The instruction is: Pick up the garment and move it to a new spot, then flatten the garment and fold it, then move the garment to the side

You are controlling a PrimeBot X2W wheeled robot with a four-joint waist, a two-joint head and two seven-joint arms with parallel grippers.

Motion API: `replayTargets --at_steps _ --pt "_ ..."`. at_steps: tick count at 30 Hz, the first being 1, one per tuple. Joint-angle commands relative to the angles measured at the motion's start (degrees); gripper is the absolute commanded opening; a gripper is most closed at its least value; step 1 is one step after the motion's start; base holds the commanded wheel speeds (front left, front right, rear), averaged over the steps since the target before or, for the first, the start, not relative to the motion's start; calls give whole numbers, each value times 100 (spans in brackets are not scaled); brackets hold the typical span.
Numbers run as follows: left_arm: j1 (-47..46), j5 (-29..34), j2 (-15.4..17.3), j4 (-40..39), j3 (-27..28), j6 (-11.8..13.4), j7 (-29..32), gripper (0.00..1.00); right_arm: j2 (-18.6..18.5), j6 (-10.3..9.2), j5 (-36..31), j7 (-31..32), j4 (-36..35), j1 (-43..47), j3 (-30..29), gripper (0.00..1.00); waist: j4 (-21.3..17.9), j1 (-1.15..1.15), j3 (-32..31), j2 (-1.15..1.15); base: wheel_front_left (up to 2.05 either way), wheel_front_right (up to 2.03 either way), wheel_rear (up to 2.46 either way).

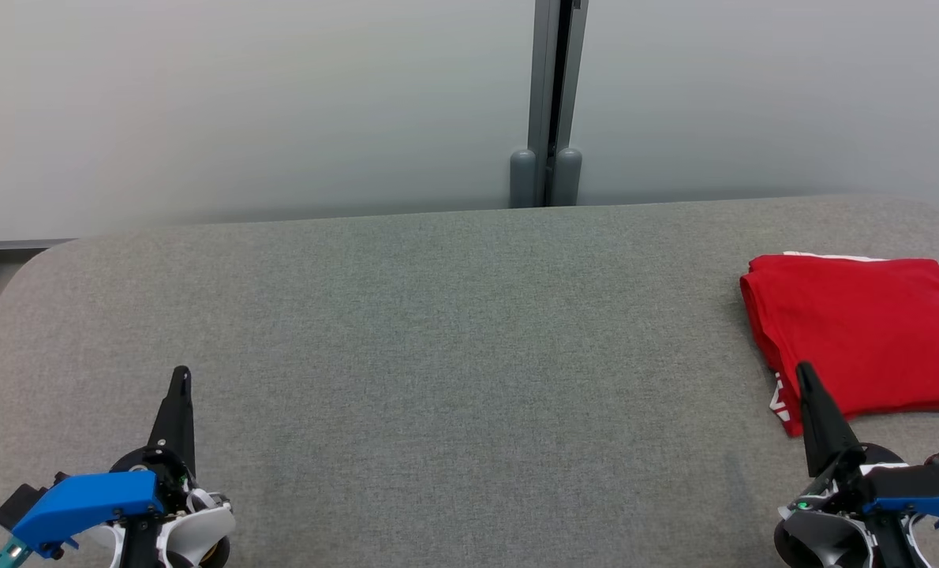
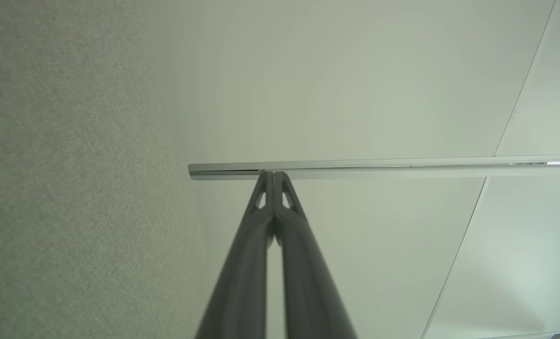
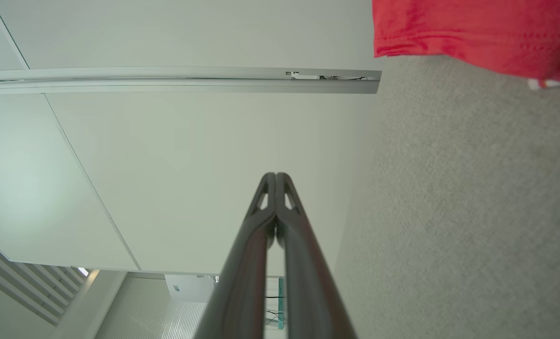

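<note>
Grey fabric table [image 1: 469,355] meets a pale wall. At 7 o'clock the left gripper [image 1: 180,372] points to 12, fingers pressed together. At 5 o'clock the right gripper [image 1: 802,369] does likewise, empty. The folded red garment [image 1: 864,331] lies at 3 o'clock; its white lettering is unreadable.

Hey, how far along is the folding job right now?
Looks done: the red garment lies folded at the table's right edge. In hand: nothing; the left tool and right tool are shut and empty. Left: seemingly nothing.
</note>
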Motion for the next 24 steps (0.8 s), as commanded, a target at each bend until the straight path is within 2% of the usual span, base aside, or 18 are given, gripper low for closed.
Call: replayTargets --at_steps 1,24 --pt "-58 -17 -9 -24 9 -31 18 0 -23 0 16 25 -18 -55 -11 0 0 1 0 0 0 0 0" --pt "-58 -17 -9 -24 9 -32 18 0 -23 0 17 25 -18 -55 -10 0 0 1 0 0 0 0 0"
